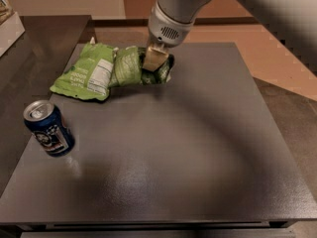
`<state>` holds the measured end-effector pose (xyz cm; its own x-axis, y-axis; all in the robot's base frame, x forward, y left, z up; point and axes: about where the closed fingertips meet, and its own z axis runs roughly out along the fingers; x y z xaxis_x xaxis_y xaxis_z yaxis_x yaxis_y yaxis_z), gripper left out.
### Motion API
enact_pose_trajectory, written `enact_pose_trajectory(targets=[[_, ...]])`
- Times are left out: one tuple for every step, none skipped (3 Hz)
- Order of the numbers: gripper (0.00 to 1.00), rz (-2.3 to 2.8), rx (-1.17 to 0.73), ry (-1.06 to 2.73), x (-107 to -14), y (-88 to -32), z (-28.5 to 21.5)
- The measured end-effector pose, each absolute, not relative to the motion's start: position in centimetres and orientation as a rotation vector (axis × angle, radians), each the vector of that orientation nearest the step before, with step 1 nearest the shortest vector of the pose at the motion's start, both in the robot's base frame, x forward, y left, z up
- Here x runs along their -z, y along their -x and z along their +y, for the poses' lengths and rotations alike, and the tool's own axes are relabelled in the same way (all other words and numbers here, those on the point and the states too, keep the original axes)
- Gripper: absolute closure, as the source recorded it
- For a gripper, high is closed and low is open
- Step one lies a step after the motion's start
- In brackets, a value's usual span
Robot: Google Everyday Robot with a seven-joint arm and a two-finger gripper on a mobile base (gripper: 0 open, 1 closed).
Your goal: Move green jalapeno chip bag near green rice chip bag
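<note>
Camera view: jaws clamping jalapeno bag (130,66); one rice bag (85,73), can (48,128).

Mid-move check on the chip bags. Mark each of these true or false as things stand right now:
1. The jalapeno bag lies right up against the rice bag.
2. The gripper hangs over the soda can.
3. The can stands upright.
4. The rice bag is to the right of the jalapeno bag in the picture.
1. True. The green jalapeno chip bag meets the right edge of the green rice chip bag.
2. False. The gripper is holding the jalapeno bag up at the far side of the table, well away from the soda can.
3. True. It stands upright near the table's left edge.
4. False. The rice bag lies to the jalapeno bag's left.
</note>
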<state>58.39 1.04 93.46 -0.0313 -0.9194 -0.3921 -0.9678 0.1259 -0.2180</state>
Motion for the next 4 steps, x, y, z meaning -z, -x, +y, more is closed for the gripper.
enact_pose_trajectory(targets=[[0.75, 1.962, -0.166, 1.807, -93.3, -58.8, 3.5], [0.52, 1.965, -0.195, 1.772, -92.8, -59.4, 4.9], [0.28, 1.964, -0.195, 1.774, -92.8, -59.3, 5.0], [0.05, 1.962, -0.195, 1.777, -92.8, -59.2, 5.1]])
